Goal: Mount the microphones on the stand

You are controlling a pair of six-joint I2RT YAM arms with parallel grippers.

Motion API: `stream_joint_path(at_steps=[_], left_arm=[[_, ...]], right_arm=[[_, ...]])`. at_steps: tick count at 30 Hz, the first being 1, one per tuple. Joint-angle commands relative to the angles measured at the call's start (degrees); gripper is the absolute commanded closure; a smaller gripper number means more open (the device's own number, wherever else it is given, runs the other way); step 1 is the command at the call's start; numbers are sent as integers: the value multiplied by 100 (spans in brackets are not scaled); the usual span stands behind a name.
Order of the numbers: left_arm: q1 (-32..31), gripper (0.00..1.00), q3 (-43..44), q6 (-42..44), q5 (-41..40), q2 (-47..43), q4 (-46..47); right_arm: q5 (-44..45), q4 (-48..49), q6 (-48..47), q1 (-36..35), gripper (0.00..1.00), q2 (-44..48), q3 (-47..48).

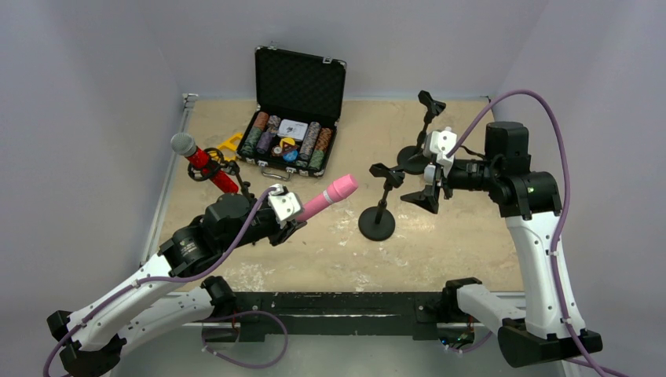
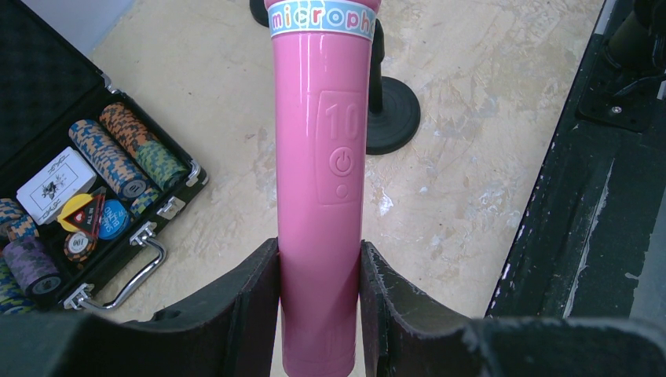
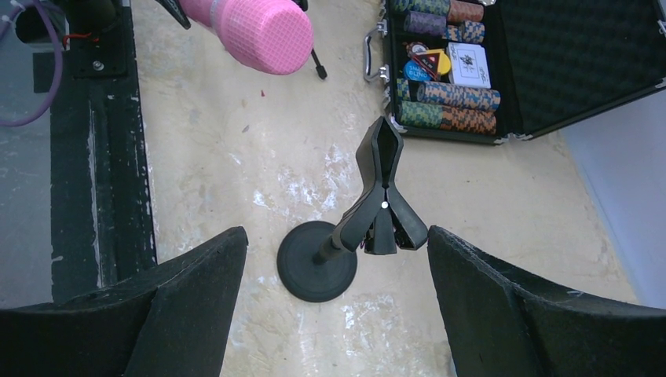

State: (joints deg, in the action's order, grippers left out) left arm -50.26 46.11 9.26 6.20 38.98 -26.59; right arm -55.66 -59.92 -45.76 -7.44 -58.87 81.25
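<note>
Currently the left gripper clamps the pink microphone by its tail, head aimed at the stand for insertion; the right gripper hangs wide open beside that stand, likely to steady it

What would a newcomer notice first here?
The pink microphone, gripped in the left fingers left of centre, points toward an empty black stand. Behind it, an open case of colourful poker chips sits at the far edge, with a glittery red microphone tilted to its left.
</note>
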Motion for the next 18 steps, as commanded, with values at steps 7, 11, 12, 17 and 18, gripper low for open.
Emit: stream_joint_path(at_steps=[7, 11, 12, 17, 18], left_arm=[[25, 100, -2, 103, 65, -40, 364], [25, 100, -4, 103, 62, -35, 367], [25, 100, -4, 107, 59, -39, 365], [25, 100, -2, 105, 63, -40, 365], [25, 100, -2, 111, 68, -46, 365]], right_arm=[[-244, -245, -279, 15, 12, -76, 73], [-257, -290, -317, 15, 12, -106, 114], [-261, -299, -326, 15, 12, -115, 110], [-261, -343, -377, 15, 12, -138, 119], [-261, -345, -378, 15, 12, -142, 119]])
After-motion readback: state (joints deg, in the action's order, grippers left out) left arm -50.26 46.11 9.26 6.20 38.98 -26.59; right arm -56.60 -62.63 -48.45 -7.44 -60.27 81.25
